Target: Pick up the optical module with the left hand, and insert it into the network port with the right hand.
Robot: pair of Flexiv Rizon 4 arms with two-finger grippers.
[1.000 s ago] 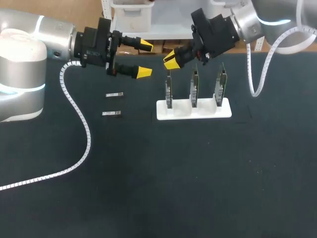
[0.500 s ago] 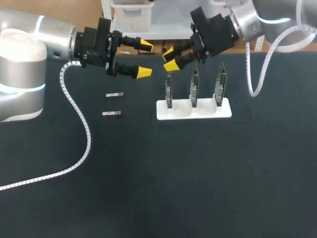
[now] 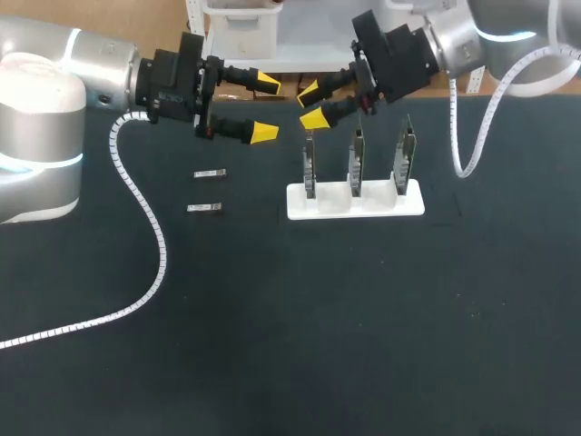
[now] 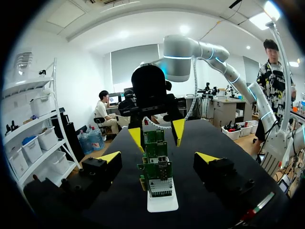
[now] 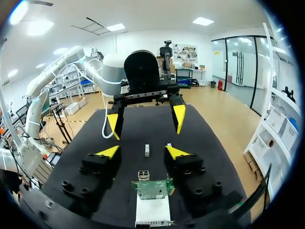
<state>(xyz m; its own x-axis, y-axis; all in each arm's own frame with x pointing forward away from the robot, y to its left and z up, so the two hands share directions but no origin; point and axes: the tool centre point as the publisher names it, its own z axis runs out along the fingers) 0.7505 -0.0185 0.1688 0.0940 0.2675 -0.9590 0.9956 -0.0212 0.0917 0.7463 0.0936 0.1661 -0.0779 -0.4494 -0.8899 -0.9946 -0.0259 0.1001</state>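
Nothing was yet done: the two small silvery metal optical modules [image 3: 210, 173] lay on the dark surface [image 3: 363, 318] beside the white stand of upright green port boards [image 3: 331, 204], while the left claw [image 3: 263, 108] and right claw [image 3: 312, 105] hovered above, fingers apart, empty.

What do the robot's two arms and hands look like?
The left arm and right arm are silver-grey with glowing cyan rings; a white spiral-wrapped cable trails from each. The left hand and right hand are black, with two fingers tipped in yellow wedges.
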